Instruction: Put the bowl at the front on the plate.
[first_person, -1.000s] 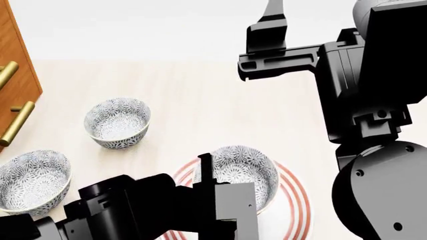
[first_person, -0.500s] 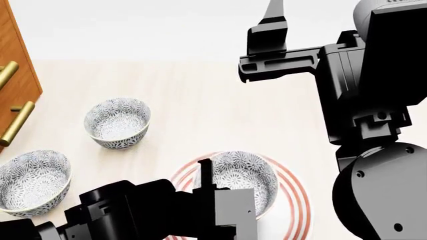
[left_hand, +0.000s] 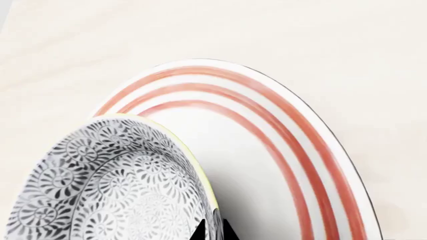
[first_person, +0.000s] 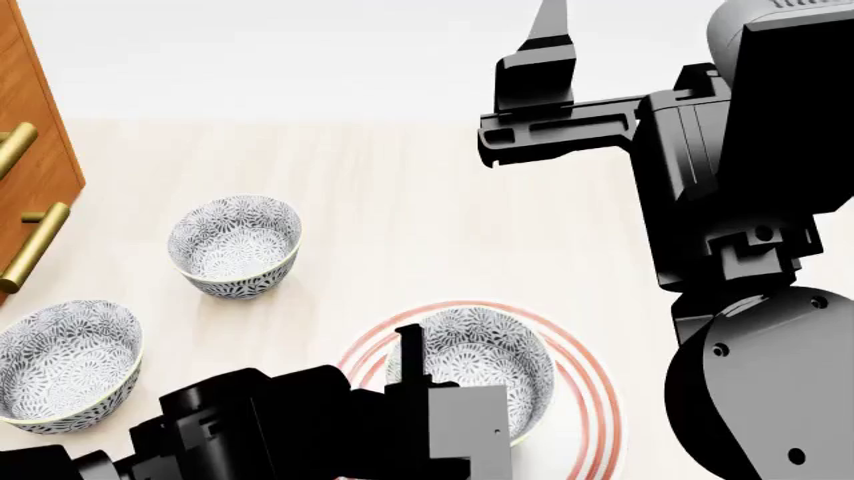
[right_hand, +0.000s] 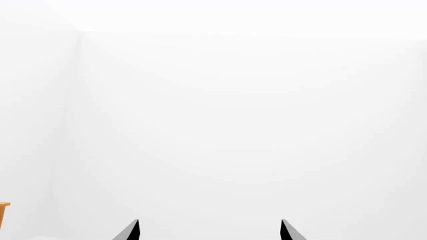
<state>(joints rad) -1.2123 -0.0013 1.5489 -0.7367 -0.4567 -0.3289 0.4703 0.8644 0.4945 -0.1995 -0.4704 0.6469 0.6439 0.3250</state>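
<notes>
The bowl (first_person: 481, 352), white with a dense grey-blue flower pattern, is over the middle of the plate (first_person: 594, 395), a large white plate with three thin red rings. My left gripper (first_person: 414, 348) is shut on the bowl's near rim. In the left wrist view the two dark tips of the left gripper (left_hand: 213, 233) pinch the rim of the bowl (left_hand: 107, 185), and the plate (left_hand: 267, 150) spreads out beneath it. I cannot tell whether the bowl's base touches the plate. My right gripper (right_hand: 209, 230) is raised high at the back, open and empty, facing a blank white wall.
Two more patterned bowls stand on the pale wooden top, one at mid left (first_person: 236, 243) and one at the near left (first_person: 67, 362). A wooden cabinet (first_person: 34, 150) with brass handles borders the far left. The right arm's black bulk fills the right side.
The bowl has come down and slightly nearer over the plate, carried by the left gripper. The right arm has barely moved.
</notes>
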